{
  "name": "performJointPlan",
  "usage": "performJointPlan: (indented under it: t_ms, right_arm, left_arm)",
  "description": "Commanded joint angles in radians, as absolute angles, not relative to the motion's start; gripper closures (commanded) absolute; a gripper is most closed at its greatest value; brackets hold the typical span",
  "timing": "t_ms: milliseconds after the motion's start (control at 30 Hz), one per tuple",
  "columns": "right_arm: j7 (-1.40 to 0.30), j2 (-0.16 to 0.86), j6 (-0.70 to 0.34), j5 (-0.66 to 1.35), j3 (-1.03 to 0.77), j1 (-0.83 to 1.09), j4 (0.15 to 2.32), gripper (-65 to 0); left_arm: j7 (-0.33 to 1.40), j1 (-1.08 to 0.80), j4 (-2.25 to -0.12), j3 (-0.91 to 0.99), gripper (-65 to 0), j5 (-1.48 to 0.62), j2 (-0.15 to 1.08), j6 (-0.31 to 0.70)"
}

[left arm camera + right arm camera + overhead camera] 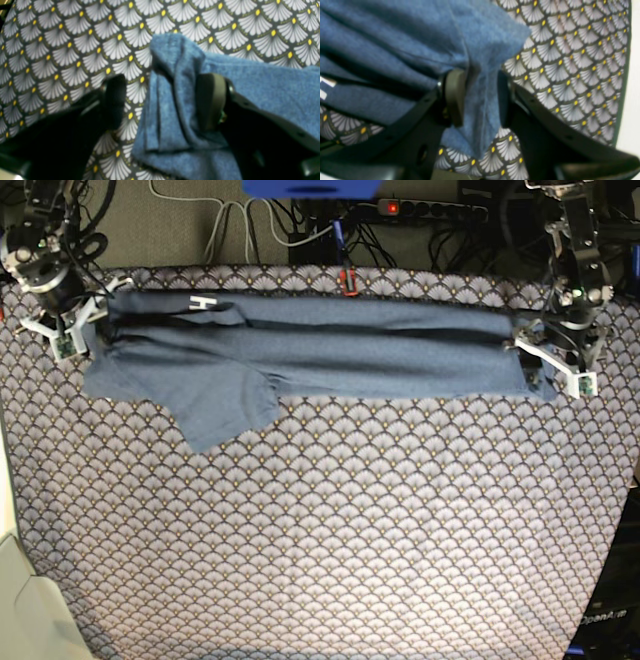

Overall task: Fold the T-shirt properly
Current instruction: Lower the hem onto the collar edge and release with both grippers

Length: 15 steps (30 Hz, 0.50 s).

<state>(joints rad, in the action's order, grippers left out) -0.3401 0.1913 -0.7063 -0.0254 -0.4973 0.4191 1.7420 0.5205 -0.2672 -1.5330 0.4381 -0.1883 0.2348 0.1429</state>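
Base view: heathered slate-blue cotton T-shirt [300, 345] lies folded into a long band across the far part of the grey fan-scale patterned table cover [330, 530], one sleeve sticking out toward the near side. Left gripper [162, 102] sits at the band's end w/ jaws spread; a bunched fold lies between them, touching only one pad. Right gripper [480, 97] at the opposite end, jaws apart, fabric lying on the table below them.

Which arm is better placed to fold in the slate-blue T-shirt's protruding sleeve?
Right, probably: the right gripper sits beside the slate-blue cotton T-shirt's protruding sleeve; the left gripper is at the opposite end.
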Motion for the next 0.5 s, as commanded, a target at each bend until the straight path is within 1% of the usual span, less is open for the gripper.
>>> performJointPlan:
  t_ms: [0, 200, 367, 467]
  right_arm:
    - [-0.317, 0.206, -0.698, -0.015, -0.506, 0.418, 1.771, -22.7]
    - [-0.317, 0.205, -0.698, -0.015, -0.496, 0.404, 1.804, -22.6]
    - [-0.323, 0.209, -0.698, -0.016, -0.409, 0.343, 1.81, -22.9]
    - [-0.412, 0.213, -0.698, -0.018, -0.331, 0.274, 1.811, -23.1]
  left_arm:
    - [0.498, -0.257, -1.547, 0.447, -42.8, -0.193, 0.249, 0.14]
    - [0.498, -0.255, -1.547, 0.447, -42.8, -0.186, 0.248, 0.14]
    - [0.498, -0.259, -1.546, 0.447, -42.8, -0.183, 0.248, 0.14]
    - [0.498, -0.255, -1.537, 0.447, -42.8, -0.183, 0.248, 0.14]
